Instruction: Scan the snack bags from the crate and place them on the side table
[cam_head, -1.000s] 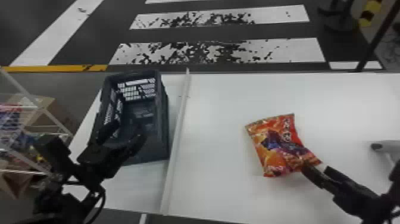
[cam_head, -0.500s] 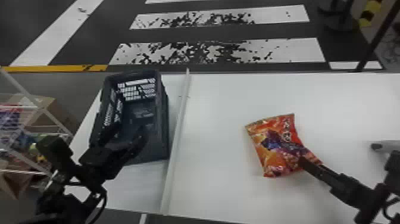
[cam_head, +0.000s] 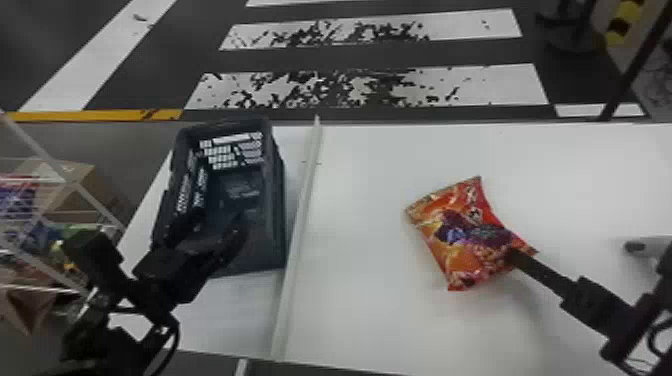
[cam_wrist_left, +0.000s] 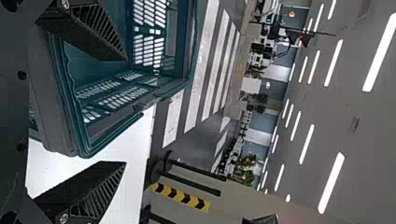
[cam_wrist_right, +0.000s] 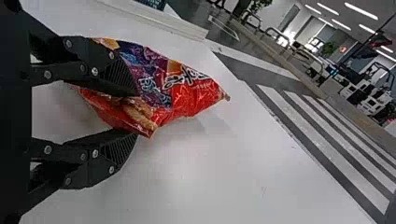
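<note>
One glossy orange-red snack bag (cam_head: 462, 235), centre-right in the head view, seems at pre-scan pickup, so the black right hand (cam_wrist_right: 135, 113), partly open, is closing on its edge.

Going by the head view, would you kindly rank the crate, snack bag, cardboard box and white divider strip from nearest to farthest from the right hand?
1. Snack bag: right at the right hand.
2. White divider strip: to its left.
3. Crate: just left of the strip.
4. Cardboard box: far left.

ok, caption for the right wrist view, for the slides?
Right end effector, fingers closing on the red-and-purple snack bag on the white table.
</note>
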